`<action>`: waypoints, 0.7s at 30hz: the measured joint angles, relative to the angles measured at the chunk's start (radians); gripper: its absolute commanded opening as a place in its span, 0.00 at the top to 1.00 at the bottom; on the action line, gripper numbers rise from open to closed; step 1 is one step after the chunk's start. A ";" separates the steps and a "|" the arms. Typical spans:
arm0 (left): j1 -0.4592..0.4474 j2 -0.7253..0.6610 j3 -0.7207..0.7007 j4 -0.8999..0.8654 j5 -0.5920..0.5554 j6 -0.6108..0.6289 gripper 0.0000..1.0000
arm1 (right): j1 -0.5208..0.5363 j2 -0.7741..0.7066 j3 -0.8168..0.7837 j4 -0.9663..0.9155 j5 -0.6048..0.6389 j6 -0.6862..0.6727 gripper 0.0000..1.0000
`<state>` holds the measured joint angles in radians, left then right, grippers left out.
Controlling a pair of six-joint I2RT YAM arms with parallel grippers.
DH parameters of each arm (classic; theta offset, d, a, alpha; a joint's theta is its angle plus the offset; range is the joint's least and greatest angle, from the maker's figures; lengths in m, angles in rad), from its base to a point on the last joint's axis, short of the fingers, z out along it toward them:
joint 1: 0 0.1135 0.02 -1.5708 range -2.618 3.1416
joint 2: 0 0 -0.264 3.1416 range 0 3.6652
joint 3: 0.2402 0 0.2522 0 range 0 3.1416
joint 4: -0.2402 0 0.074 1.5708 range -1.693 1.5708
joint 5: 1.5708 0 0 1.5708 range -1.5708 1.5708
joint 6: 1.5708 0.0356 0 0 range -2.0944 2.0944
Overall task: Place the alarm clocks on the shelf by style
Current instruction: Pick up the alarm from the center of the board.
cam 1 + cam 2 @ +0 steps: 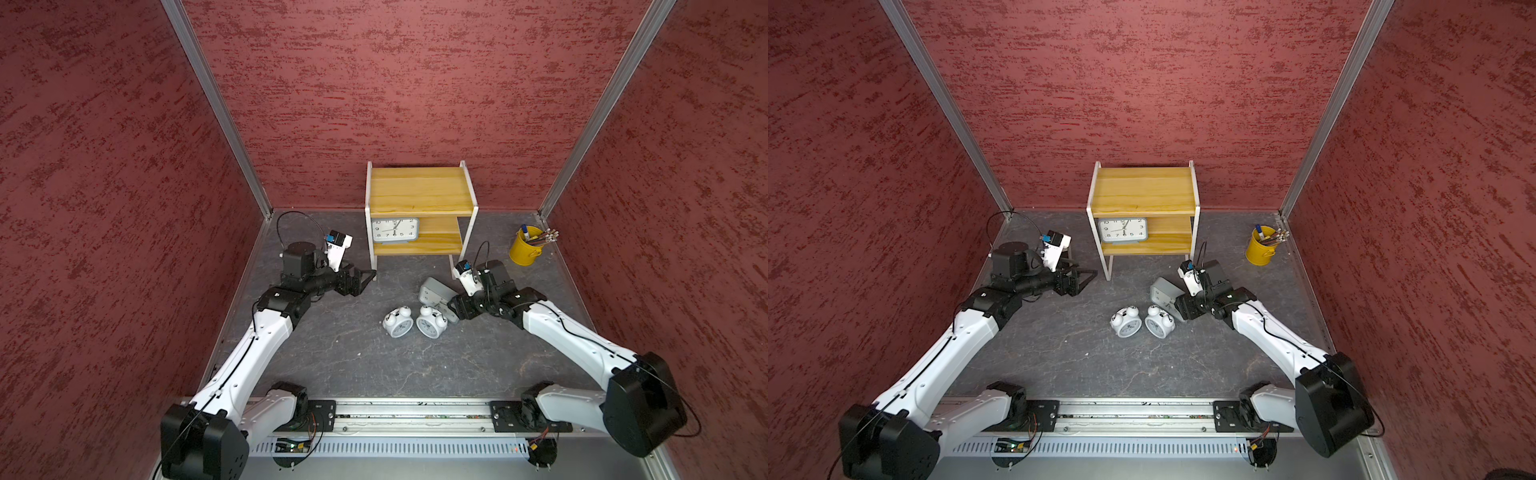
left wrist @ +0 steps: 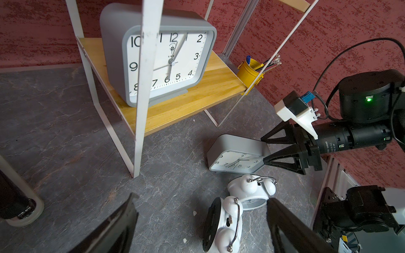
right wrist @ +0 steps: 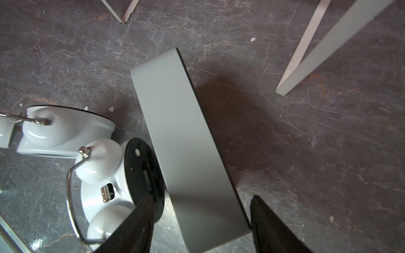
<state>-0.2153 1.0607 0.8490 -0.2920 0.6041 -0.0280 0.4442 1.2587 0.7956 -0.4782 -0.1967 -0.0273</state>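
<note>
In front of the shelf (image 1: 419, 191), near its right leg: the loose grey clock (image 2: 236, 151) sits upright on the surface (image 1: 332, 353), right at the tip of the right gripper (image 2: 263, 150).
Right gripper: jaws partly apart, one on each side of the clock's thin body; no firm clamp shows yet.
Long axis: the clock's broad top runs away from the gripper, so the jaws close across its short depth.
Neighbours: the nearer twin-bell clock (image 1: 431, 322) lies just beside the grey case and close to one finger; the farther twin-bell clock (image 1: 397, 322) lies next to it.
Lower board: the shelved grey clock (image 1: 395, 230) stands at its left end, with free board to its right.
Left gripper (image 1: 371, 277): wide open, empty, by the shelf's left leg, farther from the loose clock.
</note>
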 measured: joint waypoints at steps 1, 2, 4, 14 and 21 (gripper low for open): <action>0.000 0.000 0.000 0.000 0.000 0.000 0.06 | 0.000 0.002 0.000 -0.002 0.001 0.000 0.35; 0.000 0.000 0.000 0.000 0.000 0.000 0.06 | 0.000 0.002 0.000 -0.004 0.002 -0.003 0.35; 0.000 0.000 0.000 0.000 0.000 0.000 0.06 | 0.000 0.002 0.000 -0.006 0.004 -0.006 0.36; 0.000 0.000 0.000 -0.005 -0.003 0.005 0.06 | 0.002 0.003 0.000 -0.012 0.019 -0.018 0.35; 0.000 -0.002 0.000 -0.008 -0.004 0.008 0.06 | 0.007 0.017 0.000 -0.014 0.023 -0.026 0.36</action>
<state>-0.2153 1.0592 0.8490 -0.2996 0.6003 -0.0204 0.4511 1.2755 0.7956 -0.4919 -0.1741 -0.0536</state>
